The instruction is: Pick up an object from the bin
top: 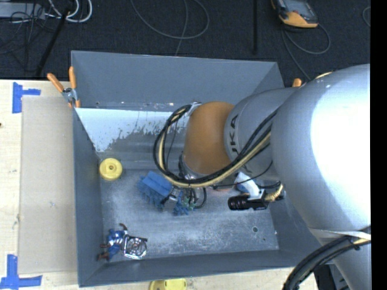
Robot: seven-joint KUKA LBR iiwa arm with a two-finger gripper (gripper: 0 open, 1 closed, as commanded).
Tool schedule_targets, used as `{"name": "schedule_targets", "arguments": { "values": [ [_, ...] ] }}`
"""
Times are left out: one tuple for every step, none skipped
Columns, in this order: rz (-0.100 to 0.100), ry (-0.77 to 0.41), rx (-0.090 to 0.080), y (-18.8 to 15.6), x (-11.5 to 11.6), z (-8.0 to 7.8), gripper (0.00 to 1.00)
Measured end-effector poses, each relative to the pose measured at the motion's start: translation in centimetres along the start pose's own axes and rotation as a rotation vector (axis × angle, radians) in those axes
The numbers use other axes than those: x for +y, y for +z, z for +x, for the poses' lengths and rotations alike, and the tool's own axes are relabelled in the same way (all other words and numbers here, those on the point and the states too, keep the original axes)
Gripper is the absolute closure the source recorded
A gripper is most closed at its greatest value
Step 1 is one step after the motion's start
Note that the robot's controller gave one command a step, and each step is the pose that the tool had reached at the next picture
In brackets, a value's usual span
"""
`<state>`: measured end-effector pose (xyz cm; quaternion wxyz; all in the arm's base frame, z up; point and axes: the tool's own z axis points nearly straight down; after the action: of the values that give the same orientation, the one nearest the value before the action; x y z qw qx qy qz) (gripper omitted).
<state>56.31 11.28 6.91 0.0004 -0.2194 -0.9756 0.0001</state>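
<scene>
My gripper (183, 202) hangs below the arm's orange cover, low over the middle of the bin floor. Its tip is right at the right-hand end of a blue blocky plastic piece (154, 188), which lies slantwise on the floor; whether they touch I cannot tell. A black, pen-like cylinder (247, 203) lies to the gripper's right, with a small white and blue thing (247, 186) just behind it, partly hidden under the arm.
A yellow round disc (110, 169) lies by the left wall. A crumpled blue and silver wrapper-like thing (124, 245) sits in the front left corner. The arm and its cables cover the bin's right half.
</scene>
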Motion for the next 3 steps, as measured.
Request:
{"name": "schedule_targets", "arguments": {
  "values": [
    [0.003,0.0,0.005,-0.4,-0.1,0.1,1.0],
    [0.007,-0.001,0.01,-2.5,-0.3,0.3,1.0],
    [0.002,-0.001,0.002,-4.7,-0.1,0.1,1.0]
  ]
}}
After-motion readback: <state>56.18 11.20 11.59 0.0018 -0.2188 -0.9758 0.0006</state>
